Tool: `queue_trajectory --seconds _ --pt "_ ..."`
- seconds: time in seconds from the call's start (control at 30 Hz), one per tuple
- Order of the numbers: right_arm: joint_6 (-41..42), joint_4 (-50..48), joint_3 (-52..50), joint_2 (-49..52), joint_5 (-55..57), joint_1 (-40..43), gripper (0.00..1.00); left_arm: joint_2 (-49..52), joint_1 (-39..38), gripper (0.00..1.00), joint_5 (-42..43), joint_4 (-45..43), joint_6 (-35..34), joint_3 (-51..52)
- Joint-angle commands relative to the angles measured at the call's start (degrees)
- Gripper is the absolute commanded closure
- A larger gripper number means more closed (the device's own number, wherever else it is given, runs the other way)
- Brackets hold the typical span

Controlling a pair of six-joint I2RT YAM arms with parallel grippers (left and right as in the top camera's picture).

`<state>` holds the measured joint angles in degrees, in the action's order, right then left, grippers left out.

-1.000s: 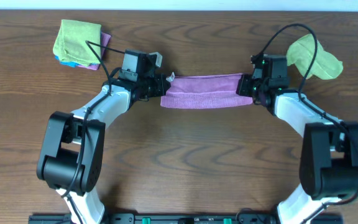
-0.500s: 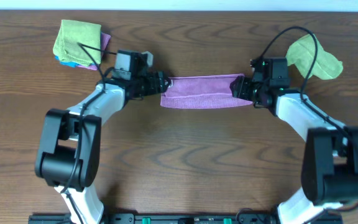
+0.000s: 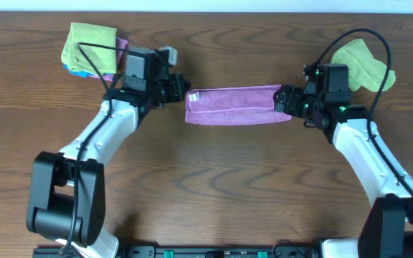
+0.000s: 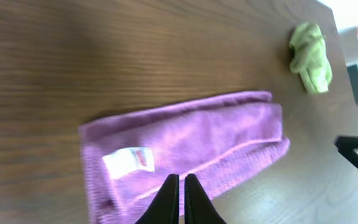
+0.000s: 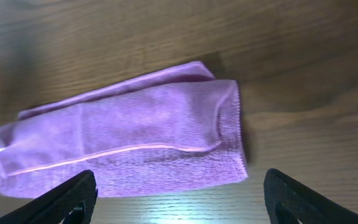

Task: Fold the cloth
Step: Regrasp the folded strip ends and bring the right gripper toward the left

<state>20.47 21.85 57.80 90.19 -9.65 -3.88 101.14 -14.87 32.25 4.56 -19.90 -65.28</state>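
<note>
Cloth (image 3: 239,105), purple and folded into a long narrow strip, is lying flat on the wooden table (image 3: 214,186), between the two arms and toward the far side. A white label (image 4: 128,159) is showing near its left end. The left gripper (image 3: 183,92) is sitting just beside that end, and in the left wrist view its fingers (image 4: 171,198) are pressing together over the strip's near edge with no fabric visible between them. The right gripper (image 3: 281,100) is sitting over the cloth's right end, its fingers (image 5: 67,198) spreading wide apart. A crumpled green cloth (image 3: 364,63) is lying behind the right arm, and a stack of folded cloths (image 3: 88,49), green on top, is resting near the far left corner.
</note>
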Motion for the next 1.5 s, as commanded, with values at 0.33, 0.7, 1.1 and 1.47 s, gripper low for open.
queue_trajectory --seconds 0.33,0.7,1.1,1.47 --pt "6.47 -4.02 0.24 11.15 1.03 0.33 0.1 10.47 -5.42 0.94 -5.51 -0.55 -0.26 -0.13" --pt "9.92 -8.9 0.24 15.78 -1.79 0.24 0.18 14.91 -5.42 0.94 -7.26 -0.2 -0.31 -0.13" --pt "10.73 -15.06 0.24 17.94 -4.57 0.04 0.71 14.91 -5.4 0.94 -7.37 -0.11 -1.14 -0.13" --pt "9.75 -20.15 0.26 14.03 -15.32 -1.46 0.99 14.88 -5.4 0.94 -7.17 0.42 -1.99 -0.13"
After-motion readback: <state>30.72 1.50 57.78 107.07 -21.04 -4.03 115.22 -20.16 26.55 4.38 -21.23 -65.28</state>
